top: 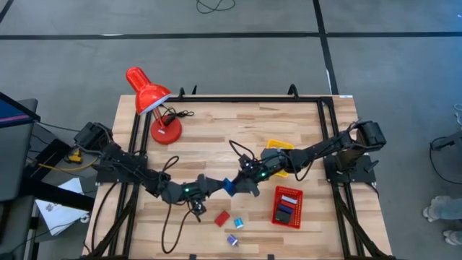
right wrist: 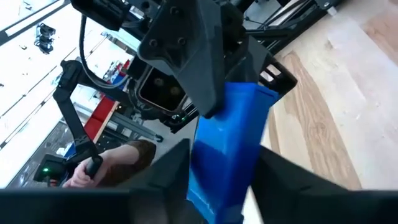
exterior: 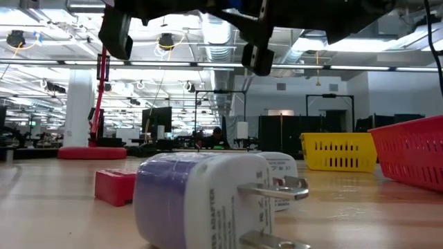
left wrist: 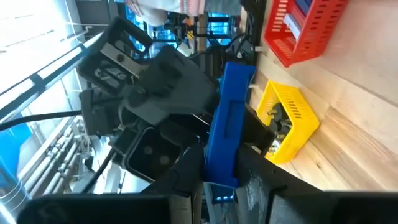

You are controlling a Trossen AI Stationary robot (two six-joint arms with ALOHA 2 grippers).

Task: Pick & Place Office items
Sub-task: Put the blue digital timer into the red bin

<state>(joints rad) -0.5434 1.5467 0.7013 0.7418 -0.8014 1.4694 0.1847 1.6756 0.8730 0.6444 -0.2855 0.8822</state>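
From above, the left hand [top: 220, 186] and the right hand [top: 240, 185] are seen meeting over the middle of the wooden counter [top: 216, 130], with a blue block [top: 229, 185] held between them above the surface. A red block [top: 221, 217] and 2 small plug adapters [top: 239, 222] lie on the counter just in front of them; a red mesh basket [top: 287, 219] stands to the right, a yellow tray [top: 278, 145] behind the right arm, and a red desk lamp [top: 155, 101] at the far left corner. At counter height, a white-and-lilac plug adapter [exterior: 201, 200] is seen close up, the red block [exterior: 115, 187] beside it. In the left wrist view, the left hand [left wrist: 221, 186] is clamped tight on the blue block [left wrist: 227, 124]. In the right wrist view, the fingers [right wrist: 168, 171] of the right hand [right wrist: 221, 186] are seen on either side of the blue block [right wrist: 227, 143]; full contact cannot be told.
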